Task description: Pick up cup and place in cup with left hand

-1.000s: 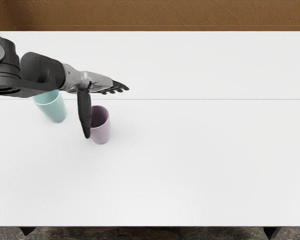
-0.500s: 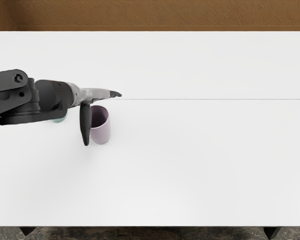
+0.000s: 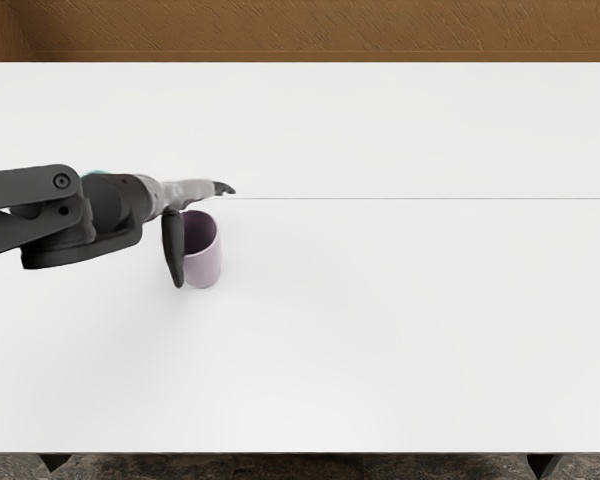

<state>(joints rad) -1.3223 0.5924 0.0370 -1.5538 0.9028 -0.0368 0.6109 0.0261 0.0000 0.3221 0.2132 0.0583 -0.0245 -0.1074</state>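
While white table (image 3: 380,330) fills most of view | left arm (image 3: 25,190) in from left edge | left hand (image 3: 183,195) spread open, thumb down, fingers straight, nothing gripped | mauve cup (image 3: 204,264) on table, just beside thumb | teal cup (image 3: 97,173) mostly hidden by arm

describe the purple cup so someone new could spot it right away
On the white table, find the left robot hand, open, toward the picture's left. Just below it in the picture stands the pale purple cup, its left edge behind the dark thumb. Its colour sets it apart from the teal object, nearly all hidden by the arm.
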